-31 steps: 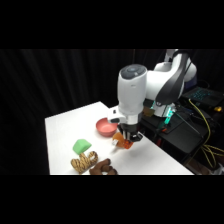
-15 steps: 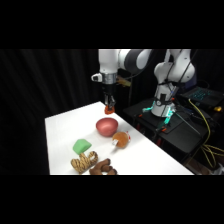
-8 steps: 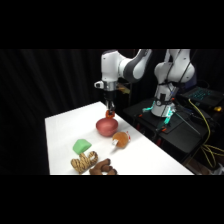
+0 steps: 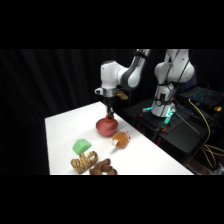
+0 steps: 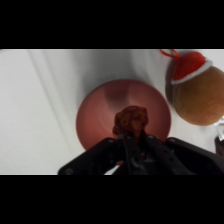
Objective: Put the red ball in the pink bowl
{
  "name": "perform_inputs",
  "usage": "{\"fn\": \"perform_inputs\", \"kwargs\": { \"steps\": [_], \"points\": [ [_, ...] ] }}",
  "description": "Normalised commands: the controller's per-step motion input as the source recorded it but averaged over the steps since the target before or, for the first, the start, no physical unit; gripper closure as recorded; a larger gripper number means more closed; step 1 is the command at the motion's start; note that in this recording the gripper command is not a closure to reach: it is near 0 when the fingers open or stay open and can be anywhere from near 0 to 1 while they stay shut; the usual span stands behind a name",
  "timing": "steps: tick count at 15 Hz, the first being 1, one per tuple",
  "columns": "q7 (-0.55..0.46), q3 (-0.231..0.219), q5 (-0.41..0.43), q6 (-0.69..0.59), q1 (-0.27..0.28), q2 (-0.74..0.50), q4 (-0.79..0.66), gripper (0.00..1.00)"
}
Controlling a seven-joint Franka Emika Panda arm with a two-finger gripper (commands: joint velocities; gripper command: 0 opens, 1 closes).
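Fingers [image 5: 131, 145] clamp the red ball [image 5: 132, 120], probably light, hard and slippery, across its middle, with the pink bowl [image 5: 97, 112] directly beneath them.

The gripper [image 5: 131, 142] holds the red ball [image 5: 132, 120] over the middle of the pink bowl [image 5: 100, 112] on the white table [image 5: 40, 100] — a brown-orange rounded object [image 5: 197, 92] just beside the bowl.

side view across table [image 4: 65, 130], wrist view straight down
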Motion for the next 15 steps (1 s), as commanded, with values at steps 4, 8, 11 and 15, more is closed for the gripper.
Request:
{"fn": "perform_inputs", "kwargs": {
  "steps": [4, 8, 11, 15],
  "points": [
    [-0.19, 0.034, 0.132, -0.10, -0.002, 0.00, 0.16, 0.00],
    [-0.09, 0.021, 0.042, -0.19, 0.022, 0.04, 0.24, 0.00],
    [-0.01, 0.002, -0.051, -0.42, 0.027, -0.05, 0.31, 0.00],
    [0.04, 0.034, -0.097, -0.72, 0.059, -0.32, 0.33, 0.00]
  ]
}}
